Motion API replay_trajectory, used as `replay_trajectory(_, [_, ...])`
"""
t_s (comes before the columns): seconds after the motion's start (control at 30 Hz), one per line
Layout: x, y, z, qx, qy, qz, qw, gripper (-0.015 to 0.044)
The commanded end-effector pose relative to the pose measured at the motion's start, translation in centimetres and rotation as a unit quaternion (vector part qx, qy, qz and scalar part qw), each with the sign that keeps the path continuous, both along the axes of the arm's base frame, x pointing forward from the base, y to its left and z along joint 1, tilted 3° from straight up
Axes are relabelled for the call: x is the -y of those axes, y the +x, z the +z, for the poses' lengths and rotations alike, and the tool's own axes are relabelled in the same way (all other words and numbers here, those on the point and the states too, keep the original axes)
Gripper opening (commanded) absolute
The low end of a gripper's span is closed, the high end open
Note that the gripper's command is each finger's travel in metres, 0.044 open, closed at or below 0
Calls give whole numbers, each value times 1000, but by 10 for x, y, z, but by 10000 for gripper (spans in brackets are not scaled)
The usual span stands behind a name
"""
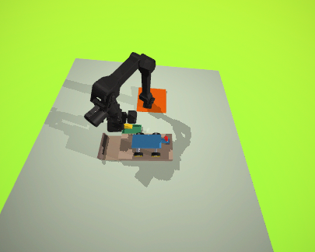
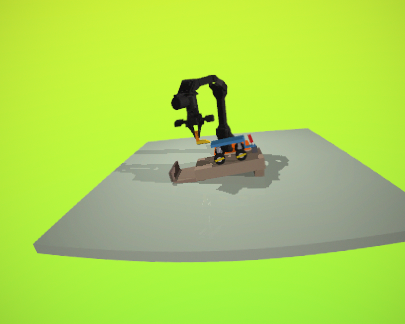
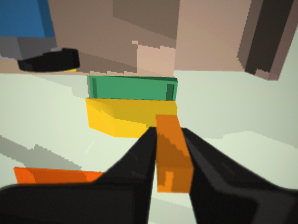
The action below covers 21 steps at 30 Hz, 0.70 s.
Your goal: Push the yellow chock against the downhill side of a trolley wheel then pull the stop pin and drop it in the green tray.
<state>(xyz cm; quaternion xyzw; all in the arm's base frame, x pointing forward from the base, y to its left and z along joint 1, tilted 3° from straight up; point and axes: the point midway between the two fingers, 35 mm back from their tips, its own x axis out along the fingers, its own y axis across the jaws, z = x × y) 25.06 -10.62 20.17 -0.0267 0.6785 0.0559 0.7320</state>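
The blue trolley (image 1: 146, 141) (image 2: 228, 142) (image 3: 25, 17) stands on the brown ramp (image 1: 113, 144) (image 2: 226, 171) (image 3: 210, 35). The red-headed stop pin (image 1: 166, 138) (image 2: 250, 138) is at its uphill end. My gripper (image 2: 196, 134) (image 3: 167, 133) is shut on the chock's orange handle. The yellow chock (image 1: 127, 126) (image 2: 202, 142) (image 3: 115, 117) hangs in the air, beside the ramp on the arm's side, downhill of the trolley. The green tray (image 1: 132, 130) (image 3: 132, 89) lies on the table beside the ramp and shows just past the chock in the wrist view. The chock's black base is not visible.
A raised dark end board (image 1: 104, 145) (image 2: 174, 171) (image 3: 265, 35) stands at the ramp's low end. The arm's base stands on an orange square (image 1: 158, 95) (image 3: 55, 175) behind the ramp. A trolley wheel (image 3: 49, 60) is near the ramp's near edge in the wrist view.
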Motion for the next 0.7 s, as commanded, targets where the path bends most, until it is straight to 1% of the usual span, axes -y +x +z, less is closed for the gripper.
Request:
replay_trajectory(0.0, [4,2,1,-1,29,3,1000,0])
replay_trajectory(0.17, [4,3,1,-1,31,3,1000,0])
replay_trajectory(0.53, [4,32,-3,0,31,3,1000,0])
replay_trajectory(0.67, [3,32,-5,0,31,3,1000,0])
